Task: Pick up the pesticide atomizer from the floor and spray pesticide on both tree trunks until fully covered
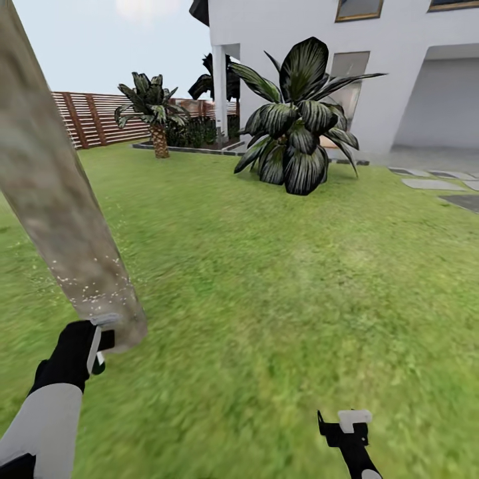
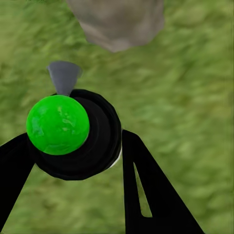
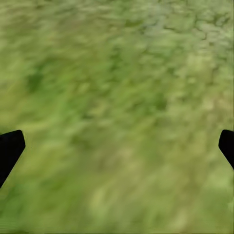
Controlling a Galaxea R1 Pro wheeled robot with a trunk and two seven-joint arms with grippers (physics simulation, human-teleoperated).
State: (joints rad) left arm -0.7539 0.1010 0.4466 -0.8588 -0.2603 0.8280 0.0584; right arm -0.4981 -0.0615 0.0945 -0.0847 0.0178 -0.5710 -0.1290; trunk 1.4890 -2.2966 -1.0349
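A thick, mottled grey-tan tree trunk (image 1: 53, 199) slants across the left of the head view, and its base (image 2: 119, 22) meets the grass in the left wrist view. Fine white pesticide specks (image 1: 93, 283) dot the trunk's lower part. My left gripper (image 1: 98, 344) hangs just short of the trunk's foot, shut on the pesticide atomizer (image 1: 106, 340). In the left wrist view the atomizer (image 2: 73, 136) is a black round body with a bright green ball on top, and its grey nozzle (image 2: 63, 78) points at the trunk. My right gripper (image 1: 352, 420) hovers open over bare grass, low on the right.
Lawn stretches ahead. A big dark broad-leaved bush (image 1: 296, 133) stands before the white house (image 1: 399, 80). A small scaly palm (image 1: 158, 136) and the slatted wooden fence (image 1: 93, 120) lie at the back left. Paving slabs (image 1: 432, 183) sit at the right.
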